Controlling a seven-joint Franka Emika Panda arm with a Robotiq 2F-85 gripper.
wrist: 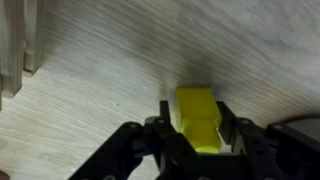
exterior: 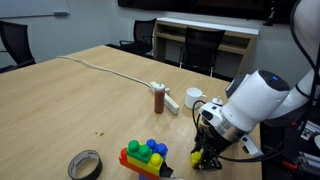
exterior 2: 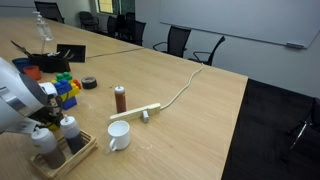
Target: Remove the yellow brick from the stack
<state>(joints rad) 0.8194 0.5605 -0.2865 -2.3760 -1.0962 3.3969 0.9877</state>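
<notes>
The yellow brick (wrist: 196, 115) is clamped in the tool (wrist: 197, 132), apart from the stack (exterior: 143, 157); a tray (exterior 2: 86, 150) holds bottles (exterior 2: 70, 133).

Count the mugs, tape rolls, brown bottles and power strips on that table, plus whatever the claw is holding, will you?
mug: 1
tape roll: 1
brown bottle: 1
power strip: 1
yellow brick in the gripper: 1
Total: 5

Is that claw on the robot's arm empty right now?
No, in the wrist view the gripper has the yellow brick clamped between its two fingers, over the wooden table.
</notes>
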